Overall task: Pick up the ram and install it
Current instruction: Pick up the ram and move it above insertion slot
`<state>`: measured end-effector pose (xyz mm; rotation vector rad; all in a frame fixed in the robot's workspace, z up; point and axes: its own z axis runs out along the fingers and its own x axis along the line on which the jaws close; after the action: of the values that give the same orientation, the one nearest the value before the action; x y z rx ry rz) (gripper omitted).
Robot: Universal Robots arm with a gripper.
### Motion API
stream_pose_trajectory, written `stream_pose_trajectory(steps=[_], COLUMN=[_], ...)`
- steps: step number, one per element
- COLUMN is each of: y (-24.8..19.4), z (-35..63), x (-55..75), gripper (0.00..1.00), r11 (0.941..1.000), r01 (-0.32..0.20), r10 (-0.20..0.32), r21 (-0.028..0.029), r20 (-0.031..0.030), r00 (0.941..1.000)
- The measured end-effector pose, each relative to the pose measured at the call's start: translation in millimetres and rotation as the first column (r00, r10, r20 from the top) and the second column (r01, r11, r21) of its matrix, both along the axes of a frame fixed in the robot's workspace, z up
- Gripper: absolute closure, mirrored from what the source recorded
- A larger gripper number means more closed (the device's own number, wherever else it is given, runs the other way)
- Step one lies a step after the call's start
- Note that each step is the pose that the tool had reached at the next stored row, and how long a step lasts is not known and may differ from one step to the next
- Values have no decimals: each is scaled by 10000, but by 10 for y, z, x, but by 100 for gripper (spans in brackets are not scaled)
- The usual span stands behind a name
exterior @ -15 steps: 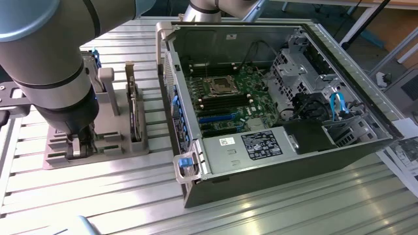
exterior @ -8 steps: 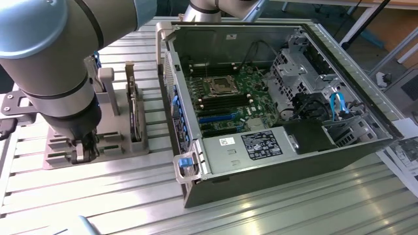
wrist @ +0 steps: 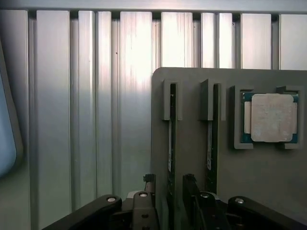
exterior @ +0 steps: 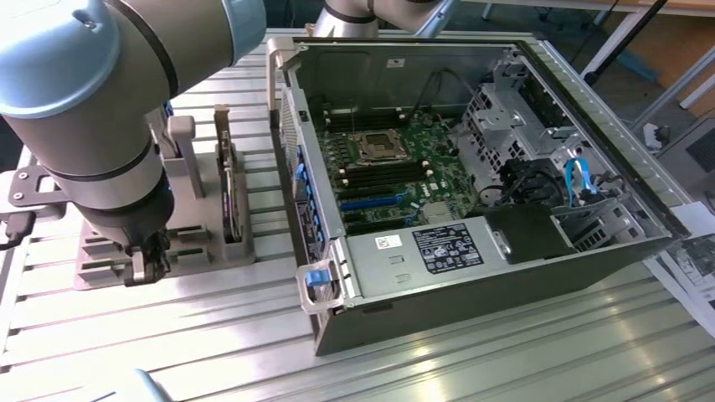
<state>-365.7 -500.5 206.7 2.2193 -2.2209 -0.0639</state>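
The pick-up step is in hand, and nothing is being carried yet. The tool (wrist: pixel 169 186) is standing part open, with one finger on either side of the ram (wrist: pixel 171 143). The ram is sitting edge-on in a slot of the grey holder (wrist: pixel 192 81), and a sliver of space is showing on each side of it, so the fingers are bracketing the stick rather than pinching it. A second stick (wrist: pixel 211 139) is waiting in the neighbouring slot, just beside the nearer finger, and the silver processor chip (wrist: pixel 271 117) is lying in its own pocket farther along the holder.

In the exterior view the arm is reaching straight down at the lower left of the frame, its wrist vertical. The tool (exterior: pixel 147 258) is pointing into the holder (exterior: pixel 100 272), which is resting on the slatted tabletop (exterior: pixel 470 368). A taller expansion card (exterior: pixel 229 193) is standing upright just beside it. The open computer case (exterior: pixel 391 310) is occupying the centre and right of that frame, well apart from the tool, with the motherboard (exterior: pixel 386 159) lying exposed inside.

By my reading, the grasp is calling for a square, centred closure on this one stick, clear of its neighbour, and for a pull in line with the slot.
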Motion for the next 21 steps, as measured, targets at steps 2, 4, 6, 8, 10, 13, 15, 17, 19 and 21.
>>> stream_pose_trajectory(steps=[2,4,6,8,10,13,15,17,19,21], y=[0,1,5,13,14,14,14,14,14,14], z=[-9,-13,-14,-22,-22,-22,-22,-22,-22,-22], x=[-38,-43,-48,-76,-95,-95,-95,-95,-95,-95], gripper=[64,64,64,64,64,64,64,64,72,84], r11=[10000,10000,10000,10000,10000,10000,10000,10000,10000,10000], r01=[-23,-29,-31,-31,-32,-32,-33,-32,-32,-32], r10=[23,29,31,31,32,32,33,32,32,32], r21=[0,0,-2,1,0,0,0,0,0,0], r20=[0,1,-2,1,0,0,1,0,0,0], r00=[10000,10000,10000,10000,10000,10000,10000,10000,10000,10000])
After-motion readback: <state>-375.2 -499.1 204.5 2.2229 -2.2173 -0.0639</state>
